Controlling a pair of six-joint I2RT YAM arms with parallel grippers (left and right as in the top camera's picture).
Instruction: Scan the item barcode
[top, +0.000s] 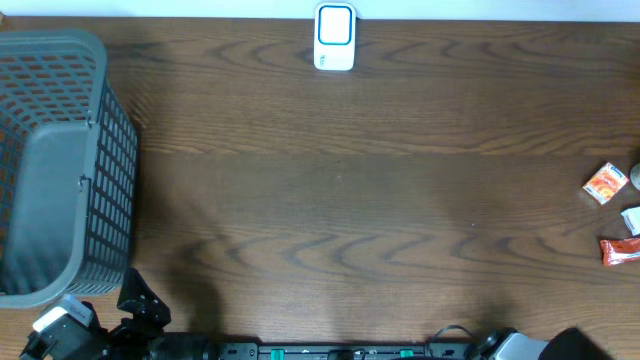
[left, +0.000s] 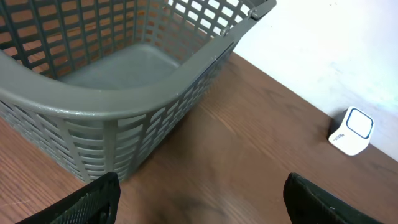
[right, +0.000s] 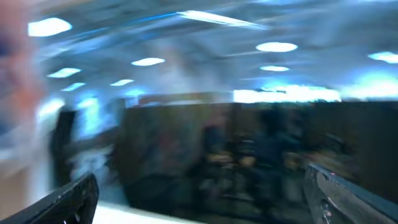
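Note:
The white barcode scanner (top: 334, 37) stands at the far edge of the table, and also shows in the left wrist view (left: 352, 130). Small packets lie at the right edge: an orange one (top: 605, 183) and a red one (top: 620, 250). My left gripper (left: 202, 208) is open and empty, high over the wood near the front left, beside the basket. My right gripper (right: 205, 208) is open too, with nothing between its fingers. Its view is blurred and points off into the room, away from the table.
A large grey mesh basket (top: 60, 165) fills the left side of the table, close to my left gripper (top: 143, 305). A white item (top: 631, 218) sits cut off at the right edge. Part of the right arm (top: 520, 345) shows at the front edge.

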